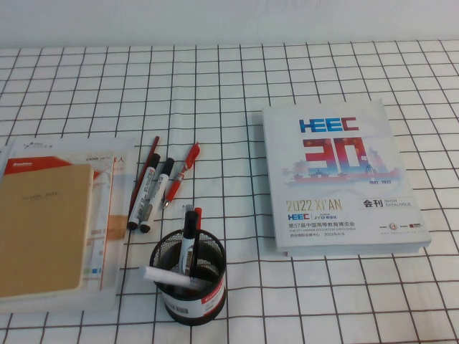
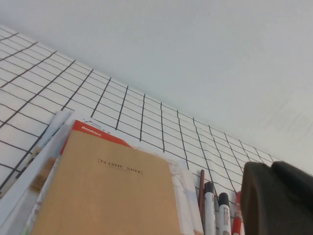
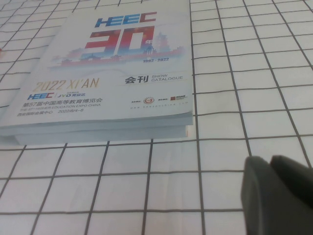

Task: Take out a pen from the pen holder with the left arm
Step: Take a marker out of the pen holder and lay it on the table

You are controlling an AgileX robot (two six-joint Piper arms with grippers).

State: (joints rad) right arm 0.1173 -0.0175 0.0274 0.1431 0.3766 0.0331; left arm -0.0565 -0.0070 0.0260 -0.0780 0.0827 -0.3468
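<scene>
A black mesh pen holder stands near the table's front edge. A black-capped marker and a red pen stick up from it, and a white marker leans across its rim. Neither arm shows in the high view. My left gripper is shut with nothing in it, raised over the left side of the table; the holder is out of its wrist view. My right gripper is also shut and empty, above the checked cloth near the catalogue's front corner.
Two markers, a thin dark red pen and a red pen lie behind the holder. A tan notebook on papers lies at the left. A white HEEC catalogue lies at the right.
</scene>
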